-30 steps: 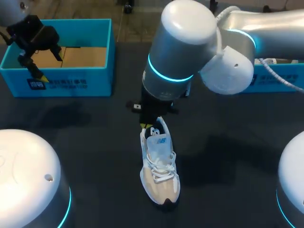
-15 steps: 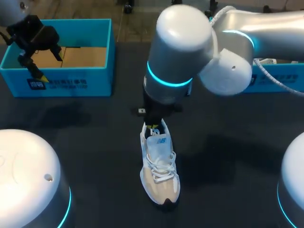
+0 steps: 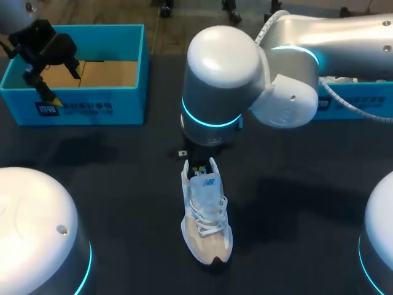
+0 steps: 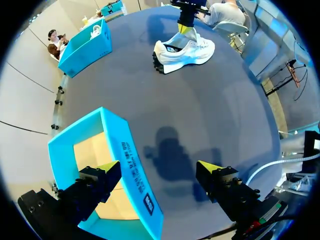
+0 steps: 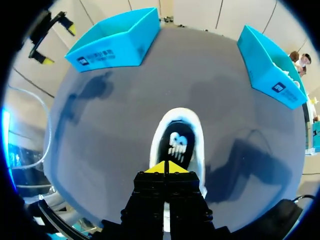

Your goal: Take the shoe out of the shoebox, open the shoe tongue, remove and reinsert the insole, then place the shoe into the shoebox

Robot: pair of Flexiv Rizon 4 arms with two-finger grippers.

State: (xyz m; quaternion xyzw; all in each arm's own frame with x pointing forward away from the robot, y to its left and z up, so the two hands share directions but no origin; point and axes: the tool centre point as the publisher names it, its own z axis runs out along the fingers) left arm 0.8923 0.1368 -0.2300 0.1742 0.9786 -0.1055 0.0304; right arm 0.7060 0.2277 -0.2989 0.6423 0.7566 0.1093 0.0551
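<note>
shoe (image 3: 206,215) upright mid-surface (image 3: 123,184), toe toward us | our right fingers (image 5: 156,169) pressed together just over its opening, insole (image 5: 177,145) below | our left fingers (image 4: 107,167) spread wide, hovering over shoebox (image 3: 92,107) printed wall, well apart from shoe

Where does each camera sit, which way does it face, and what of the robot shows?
Head view: above and behind, looking down on the table; right arm over the shoe, left arm at the shoebox.
Left wrist view: on the left wrist, looking along the open left gripper above the shoebox's wall, towards the shoe.
Right wrist view: on the right wrist, looking down past the shut right gripper into the shoe.
Shared: all three show shoe and shoebox; the left wrist view catches the right gripper at the shoe's heel.
</note>
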